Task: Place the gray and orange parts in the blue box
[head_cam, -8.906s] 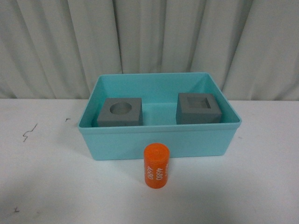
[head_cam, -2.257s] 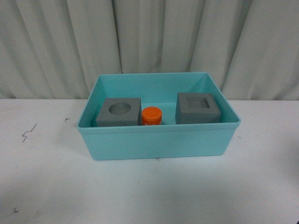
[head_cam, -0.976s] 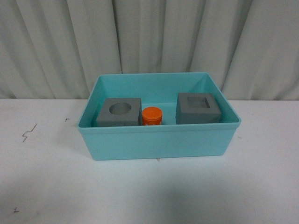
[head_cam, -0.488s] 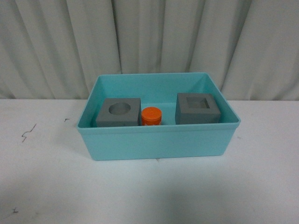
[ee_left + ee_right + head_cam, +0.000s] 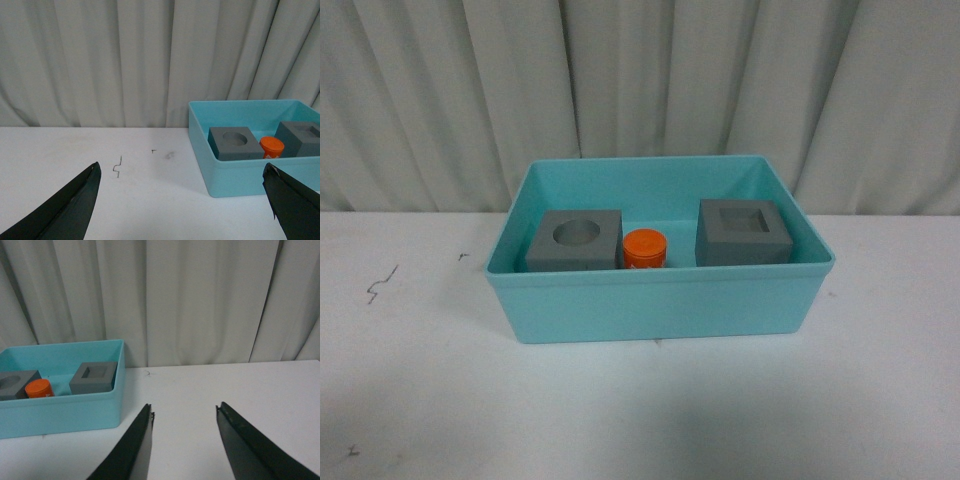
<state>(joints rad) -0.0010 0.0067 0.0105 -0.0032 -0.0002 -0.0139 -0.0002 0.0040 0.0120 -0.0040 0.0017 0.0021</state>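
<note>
The blue box (image 5: 660,305) stands mid-table in the front view. Inside it sit a gray cube with a round recess (image 5: 576,241), an orange cylinder (image 5: 646,249) standing upright beside it, and a gray cube with a square recess (image 5: 743,232). No arm shows in the front view. My left gripper (image 5: 182,172) is open over bare table, well to the side of the blue box (image 5: 240,172), nothing between its fingers. My right gripper (image 5: 185,410) is only about a third open and empty too, off the other side of the blue box (image 5: 65,412).
A white table (image 5: 420,400) carries small dark scuff marks (image 5: 382,284) at the left. A pale pleated curtain (image 5: 640,80) hangs close behind the box.
Nine seconds ago the orange cylinder stood on the table in front of the box; since 2.3 s ago it sits inside between the cubes. Nothing has moved in the last second.
</note>
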